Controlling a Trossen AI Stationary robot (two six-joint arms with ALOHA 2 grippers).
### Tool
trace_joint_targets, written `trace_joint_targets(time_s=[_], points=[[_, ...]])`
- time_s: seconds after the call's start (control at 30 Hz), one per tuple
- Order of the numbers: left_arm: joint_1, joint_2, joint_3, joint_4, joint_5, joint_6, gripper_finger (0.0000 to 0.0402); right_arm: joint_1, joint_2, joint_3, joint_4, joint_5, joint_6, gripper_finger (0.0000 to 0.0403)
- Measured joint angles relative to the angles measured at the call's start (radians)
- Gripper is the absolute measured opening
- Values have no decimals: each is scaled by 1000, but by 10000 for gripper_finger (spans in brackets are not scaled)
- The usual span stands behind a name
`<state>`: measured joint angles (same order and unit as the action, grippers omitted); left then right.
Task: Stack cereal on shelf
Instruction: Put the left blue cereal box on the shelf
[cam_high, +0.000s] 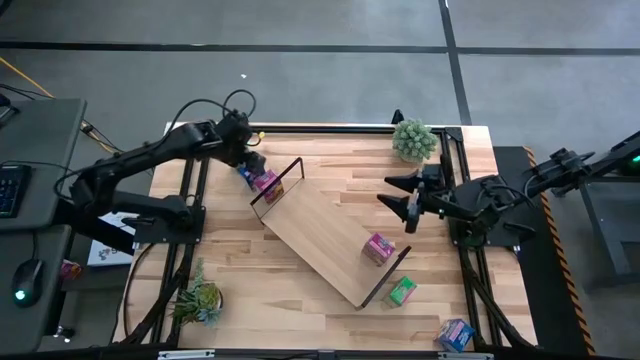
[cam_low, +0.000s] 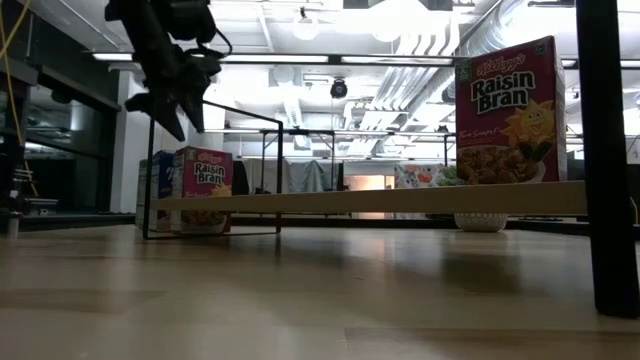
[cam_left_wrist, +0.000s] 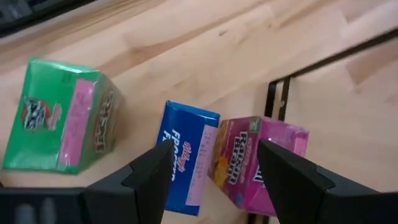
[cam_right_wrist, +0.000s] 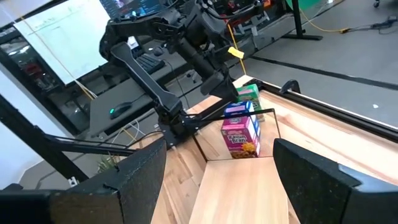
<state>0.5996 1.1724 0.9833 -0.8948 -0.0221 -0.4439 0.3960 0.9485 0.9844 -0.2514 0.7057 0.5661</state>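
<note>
From above, the long light-wood shelf (cam_high: 325, 233) with black wire ends is carrying a pink-magenta cereal box (cam_high: 378, 247); another pink-magenta box (cam_high: 267, 182) is standing at its far end, while a green box (cam_high: 403, 291) and a blue box (cam_high: 456, 334) are waiting on the table (cam_high: 300, 310). At table height, most boxes look unstacked. Past the left wrist, the left gripper (cam_left_wrist: 214, 168) is hovering spread over a blue box (cam_left_wrist: 184, 157). Past the right wrist, the right gripper (cam_right_wrist: 217, 180) is hanging spread and empty.

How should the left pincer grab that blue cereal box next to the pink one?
From above, across the blue cereal box on its narrow sides. It lies between the green box and pink Raisin Bran box, so the open left pincer should probably straddle its width.
</note>
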Motion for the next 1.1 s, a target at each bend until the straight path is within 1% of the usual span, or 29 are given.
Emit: trace_joint_targets(time_s=[0.17, 0.4, 0.57, 0.7, 1.1], points=[[0, 18, 0, -8, 10, 93, 223, -6, 0, 0, -21, 0, 20, 288], [0, 48, 0, -51, -75, 120, 223, -6, 0, 0, -22, 0, 39, 288], [0, 69, 0, -51, -64, 141, 223, -6, 0, 0, -22, 1, 57, 288], [0, 76, 0, -51, -35, 146, 223, -6, 0, 0, -22, 1, 57, 288], [0, 76, 0, -54, -45, 203, 223, -6, 0, 0, -23, 1, 58, 288]])
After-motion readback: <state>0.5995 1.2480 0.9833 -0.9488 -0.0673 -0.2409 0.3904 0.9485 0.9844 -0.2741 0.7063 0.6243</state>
